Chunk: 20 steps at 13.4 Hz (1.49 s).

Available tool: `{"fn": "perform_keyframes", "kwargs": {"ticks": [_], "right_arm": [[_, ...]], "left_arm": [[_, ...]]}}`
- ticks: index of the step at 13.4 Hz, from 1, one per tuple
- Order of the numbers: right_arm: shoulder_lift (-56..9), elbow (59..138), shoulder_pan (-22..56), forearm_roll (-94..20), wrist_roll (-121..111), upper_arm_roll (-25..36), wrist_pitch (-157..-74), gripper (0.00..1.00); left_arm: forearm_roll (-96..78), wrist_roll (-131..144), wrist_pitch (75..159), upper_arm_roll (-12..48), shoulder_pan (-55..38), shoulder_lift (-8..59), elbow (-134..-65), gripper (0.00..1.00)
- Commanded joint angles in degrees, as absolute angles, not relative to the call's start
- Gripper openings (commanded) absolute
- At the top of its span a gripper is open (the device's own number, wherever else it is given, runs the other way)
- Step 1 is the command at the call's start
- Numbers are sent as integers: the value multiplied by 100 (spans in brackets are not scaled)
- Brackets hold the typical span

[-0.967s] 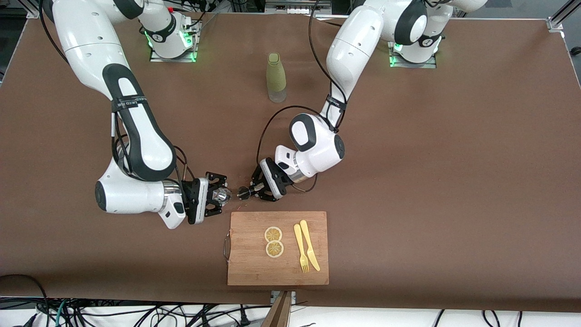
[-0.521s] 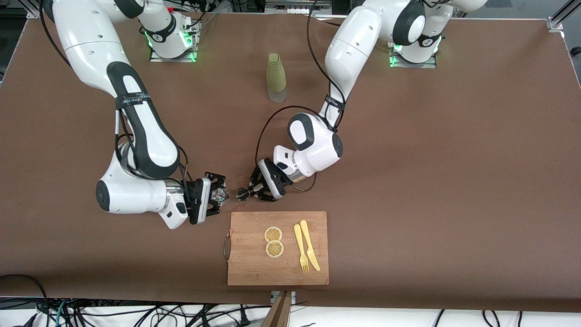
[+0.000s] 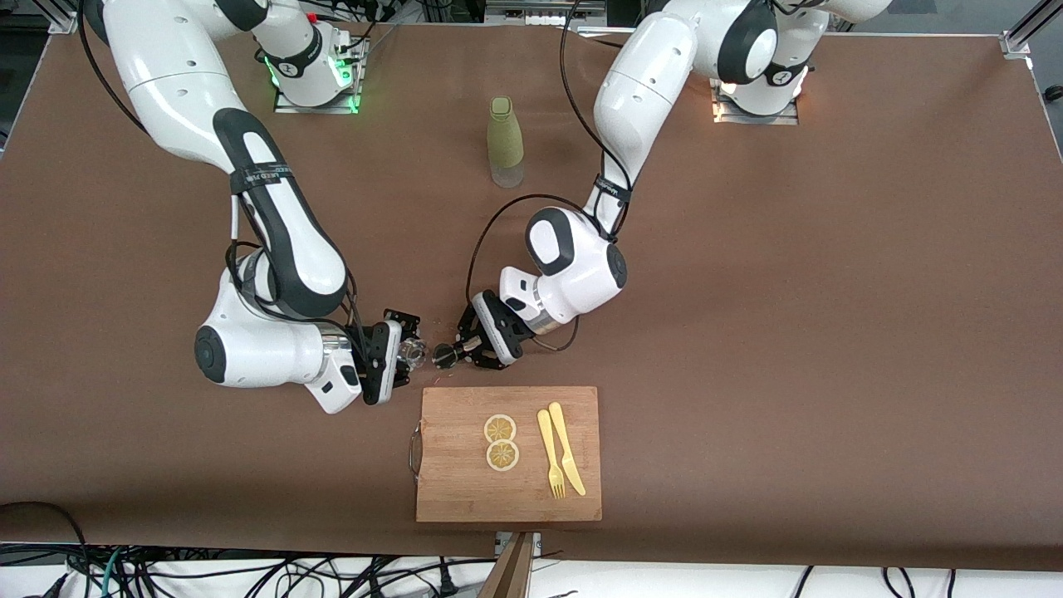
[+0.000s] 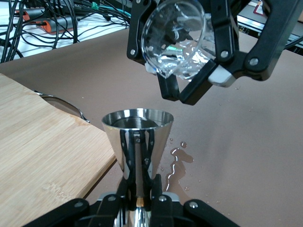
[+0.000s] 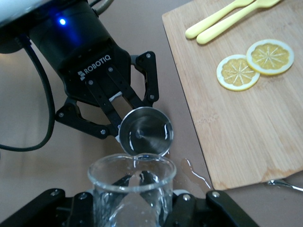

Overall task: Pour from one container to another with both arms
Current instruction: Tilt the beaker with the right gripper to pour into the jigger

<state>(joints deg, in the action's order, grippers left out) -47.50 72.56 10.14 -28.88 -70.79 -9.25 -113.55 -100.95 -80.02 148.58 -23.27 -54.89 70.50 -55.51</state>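
Note:
The steel jigger (image 3: 443, 355) stands upright just above the table, and my left gripper (image 3: 449, 354) is shut on its waist. In the left wrist view the jigger (image 4: 137, 137) rises from my fingers (image 4: 124, 187), its top cup open upward. My right gripper (image 3: 406, 355) is shut on the clear faceted glass cup (image 3: 413, 355). That cup (image 4: 174, 40) is tipped on its side a little above the jigger, mouth toward it. In the right wrist view the cup (image 5: 132, 187) sits close in front, the jigger (image 5: 145, 132) just past its rim.
A thin puddle (image 4: 177, 158) lies on the brown table beside the jigger. The wooden cutting board (image 3: 465, 494) lies nearer the front camera, with two lemon slices (image 3: 501, 442) and a yellow fork and knife (image 3: 560, 457). The olive-green bottle (image 3: 505, 141) stands near the bases.
My right arm has shifted toward the jigger and rolled its wrist, keeping the glass cup tipped. The left gripper and jigger have barely moved.

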Motion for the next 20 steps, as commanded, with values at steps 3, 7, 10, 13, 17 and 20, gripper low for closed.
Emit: {"fn": "perform_keyframes", "kwargs": {"ticks": [3, 7, 10, 13, 17, 20], "right_arm": [[-4720, 7216, 1055, -2497, -6776, -1046, -11338, 18], [-4711, 7207, 1081, -2154, -6574, -1204, -11329, 18], [-4685, 7207, 1090, -1996, -6329, -1222, -11329, 18], [-4667, 7207, 1090, -1881, -6258, -1292, -11329, 18], [-4667, 7198, 1090, -1723, -6249, -1301, -11329, 18], [-4667, 7207, 1090, -1635, -6240, -1301, -11320, 18]], "left_arm": [[-10292, -7910, 14959, -2479, -5555, 7225, -5282, 0], [-10292, -7910, 14959, -2479, -5555, 7225, -5282, 0], [-10292, -7910, 14959, -2479, -5555, 7225, -5282, 0], [-10292, -7910, 14959, -2487, -5555, 7225, -5282, 0], [-10292, -7919, 14959, -2487, -5546, 7225, -5282, 0], [-10292, -7945, 14959, -2479, -5546, 7216, -5282, 0]]}}
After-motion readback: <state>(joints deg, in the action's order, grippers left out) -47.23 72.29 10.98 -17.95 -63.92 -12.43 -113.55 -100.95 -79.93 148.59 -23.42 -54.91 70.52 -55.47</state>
